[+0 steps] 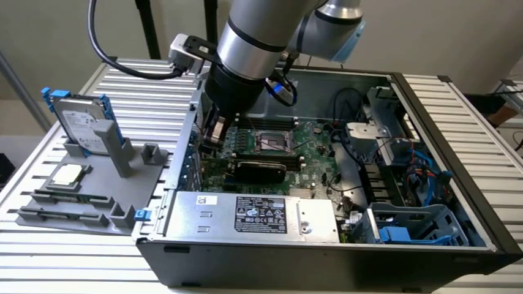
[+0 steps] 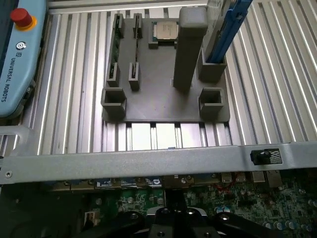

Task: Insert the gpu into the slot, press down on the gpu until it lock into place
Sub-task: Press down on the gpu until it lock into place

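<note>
The gpu, a flat black card, stands on edge on the green motherboard inside the open computer case. The slot is hidden beneath it. My gripper reaches down into the case at the card's end by the wall on the exterior view's left, fingers shut together with nothing held. Whether it touches the card I cannot tell. In the wrist view the gripper shows as black linkage hanging low over the motherboard, just inside the case wall.
A silver power-supply box fills the case's front, with a blue drive cage and cables on the exterior view's right. Outside the case, a grey fixture holds a hard drive with blue rails and a processor. A teach pendant lies on the slatted table.
</note>
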`<state>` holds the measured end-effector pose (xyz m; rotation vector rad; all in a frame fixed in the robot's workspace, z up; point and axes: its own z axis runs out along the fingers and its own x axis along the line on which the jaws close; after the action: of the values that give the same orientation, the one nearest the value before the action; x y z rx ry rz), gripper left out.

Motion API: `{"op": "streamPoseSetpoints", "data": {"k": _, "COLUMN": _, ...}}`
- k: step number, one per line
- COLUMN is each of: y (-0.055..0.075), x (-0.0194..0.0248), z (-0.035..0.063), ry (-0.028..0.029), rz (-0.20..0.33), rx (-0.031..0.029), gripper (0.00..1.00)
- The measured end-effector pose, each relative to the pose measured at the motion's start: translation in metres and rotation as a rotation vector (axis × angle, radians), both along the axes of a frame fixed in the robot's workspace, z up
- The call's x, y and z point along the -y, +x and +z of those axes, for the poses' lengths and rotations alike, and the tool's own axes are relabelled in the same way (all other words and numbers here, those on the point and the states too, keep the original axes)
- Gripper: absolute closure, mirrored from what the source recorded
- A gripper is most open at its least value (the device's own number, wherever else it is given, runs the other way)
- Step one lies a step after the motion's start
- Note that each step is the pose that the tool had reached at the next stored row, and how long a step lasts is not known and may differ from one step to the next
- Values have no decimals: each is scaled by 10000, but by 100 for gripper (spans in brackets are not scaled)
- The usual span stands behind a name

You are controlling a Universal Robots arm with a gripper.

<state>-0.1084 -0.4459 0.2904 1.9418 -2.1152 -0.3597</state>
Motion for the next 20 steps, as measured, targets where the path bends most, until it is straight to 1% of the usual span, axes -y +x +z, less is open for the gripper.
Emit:
{"op": "streamPoseSetpoints", "data": {"k": 4, "y": -1, "x": -2, "z": 1, "ry": -31, "rz": -99, "rx": -22, "gripper": 89}}
{"op": "streamPoseSetpoints", "data": {"k": 9, "y": 0, "x": -15, "z": 14, "ry": -63, "rz": -164, "rx": -43, "gripper": 89}}
{"op": "streamPoseSetpoints", "data": {"k": 10, "y": 0, "x": -14, "z": 17, "ry": -86, "rz": -174, "rx": -51, "gripper": 89}}
{"op": "streamPoseSetpoints", "data": {"k": 12, "y": 2, "x": -14, "z": 29, "ry": -139, "rz": -215, "rx": -94, "gripper": 89}}
{"op": "streamPoseSetpoints", "data": {"k": 15, "y": 10, "x": 2, "z": 43, "ry": -221, "rz": -303, "rx": -138, "gripper": 89}}
{"op": "streamPoseSetpoints", "data": {"k": 17, "y": 13, "x": 17, "z": 44, "ry": -259, "rz": -358, "rx": -143, "gripper": 89}}
{"op": "streamPoseSetpoints", "data": {"k": 20, "y": 12, "x": 33, "z": 42, "ry": -291, "rz": -468, "rx": -144, "gripper": 89}}
